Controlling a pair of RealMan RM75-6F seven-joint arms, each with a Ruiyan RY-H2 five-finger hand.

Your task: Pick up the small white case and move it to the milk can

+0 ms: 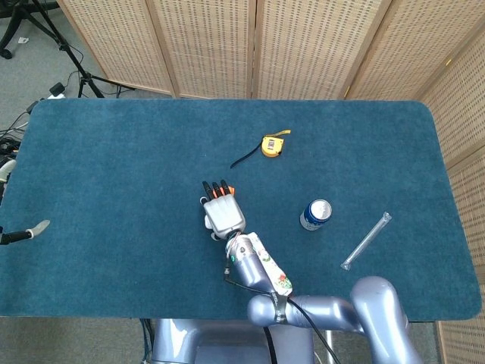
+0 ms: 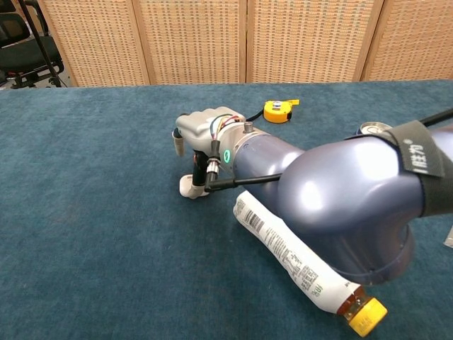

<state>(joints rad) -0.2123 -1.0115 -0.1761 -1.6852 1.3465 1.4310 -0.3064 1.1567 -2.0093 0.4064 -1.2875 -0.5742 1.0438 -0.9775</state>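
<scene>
Chest view, frame centre: the right hand (image 2: 200,130) sits over the small white case (image 2: 190,188), fingers down on it; grip cannot be told. The milk can (image 1: 315,214) stands right of centre.

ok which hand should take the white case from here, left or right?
Right. The right hand sits directly over the small white case, fingers reaching down at it. The left hand is only a sliver at the table's far left edge, away from the case and the milk can.
</scene>
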